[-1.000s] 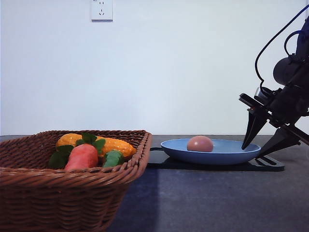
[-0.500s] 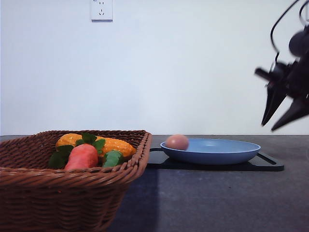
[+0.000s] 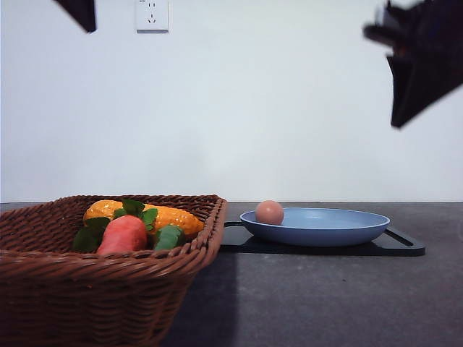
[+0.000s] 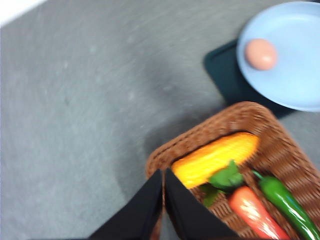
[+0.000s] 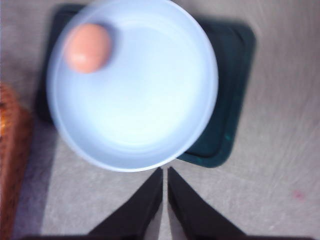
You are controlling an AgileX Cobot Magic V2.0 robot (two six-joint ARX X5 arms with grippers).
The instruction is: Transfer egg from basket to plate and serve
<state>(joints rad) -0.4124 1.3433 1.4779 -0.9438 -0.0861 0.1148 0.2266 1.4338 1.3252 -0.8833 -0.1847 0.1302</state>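
— What am I looking at on your side?

— I'm seeing the egg [image 3: 269, 212] sitting inside the plate [image 3: 340, 233], up against the rim nearest the basket [image 3: 108, 289]. The plate is resting on a black tray [image 3: 405, 246], just beside the basket.

— And the arms?

— I'm holding both high above the table. The right gripper [image 5: 164, 197] is hanging over the plate's edge with its fingers pressed together and gripping nothing. The left gripper [image 4: 163, 200] is hovering over the basket's corner, fingers likewise closed and empty.

— Anything crowding the egg?

— Nothing is touching it. In the basket I'm counting a yellow corn cob [image 4: 215, 158], a red carrot toy [image 3: 123, 233] with green leaves [image 4: 227, 177] and a green pepper [image 4: 287, 202]. A wall socket [image 3: 153, 14] is showing behind.
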